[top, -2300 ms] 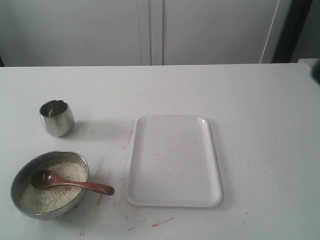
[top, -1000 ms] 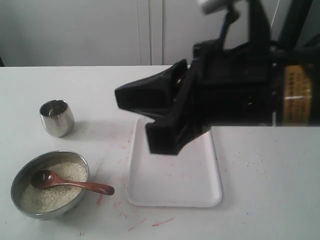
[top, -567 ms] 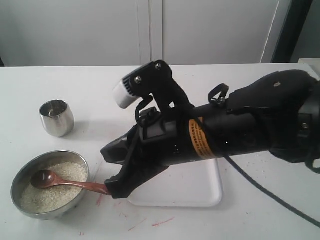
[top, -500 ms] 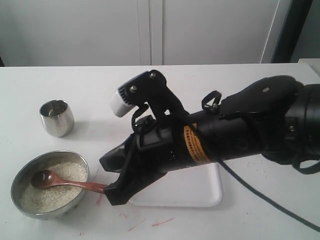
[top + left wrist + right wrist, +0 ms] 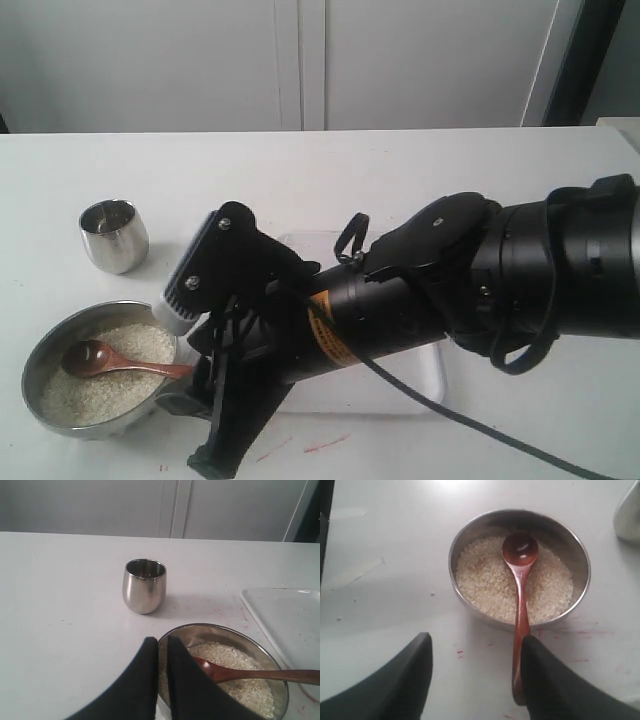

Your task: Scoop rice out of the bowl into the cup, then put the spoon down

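The steel bowl (image 5: 38, 348) of white rice (image 5: 85, 395) sits at the table's front left. The wooden spoon (image 5: 105, 358) lies in it, with its handle over the rim. My right gripper (image 5: 187, 435) reaches across and stands open astride the handle's end. In the right wrist view the right gripper (image 5: 477, 647) is open, and the spoon (image 5: 521, 585) runs from the rice (image 5: 485, 580) to just inside one finger (image 5: 540, 665). The small steel cup (image 5: 114, 235) stands upright behind the bowl. My left gripper (image 5: 162, 641) is nearly shut, empty, at the bowl (image 5: 227, 628) rim, near the cup (image 5: 144, 586).
A white tray (image 5: 395, 398) lies right of the bowl, mostly hidden under my right arm; its corner tray (image 5: 285, 612) shows in the left wrist view. Red marks dot the white table (image 5: 480, 180). A grey wall stands behind it.
My right arm came in from the right, crossed over the tray and dropped low by the bowl, its open fingers now around the spoon's handle end. Spoon, bowl and cup have not moved.
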Robot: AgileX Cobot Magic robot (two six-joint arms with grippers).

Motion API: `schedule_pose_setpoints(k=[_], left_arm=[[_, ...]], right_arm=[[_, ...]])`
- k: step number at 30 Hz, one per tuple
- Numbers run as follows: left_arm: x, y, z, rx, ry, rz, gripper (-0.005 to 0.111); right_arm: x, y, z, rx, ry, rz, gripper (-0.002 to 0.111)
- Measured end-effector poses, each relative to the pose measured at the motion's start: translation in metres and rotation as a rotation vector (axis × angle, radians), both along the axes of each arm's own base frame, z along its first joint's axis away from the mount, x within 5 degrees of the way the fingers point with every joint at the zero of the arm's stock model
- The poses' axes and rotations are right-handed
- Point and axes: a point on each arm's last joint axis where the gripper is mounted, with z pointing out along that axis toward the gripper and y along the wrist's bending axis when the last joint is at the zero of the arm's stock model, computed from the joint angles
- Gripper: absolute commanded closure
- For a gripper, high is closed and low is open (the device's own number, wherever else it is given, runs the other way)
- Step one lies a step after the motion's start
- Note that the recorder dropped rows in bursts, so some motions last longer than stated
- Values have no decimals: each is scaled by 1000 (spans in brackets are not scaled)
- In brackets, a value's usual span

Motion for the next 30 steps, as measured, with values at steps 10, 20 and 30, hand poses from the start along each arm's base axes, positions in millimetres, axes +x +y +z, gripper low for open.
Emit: schedule_pose_setpoints(k=[10, 20, 30], left_arm=[[0, 0, 0, 0, 0, 0, 92], [0, 0, 0, 0, 0, 0, 92], [0, 0, 0, 0, 0, 0, 92]], right_arm=[[-1, 13, 10, -9, -96, 3, 57], [1, 12, 10, -8, -87, -38, 57], [-1, 13, 10, 15, -28, -50, 57]])
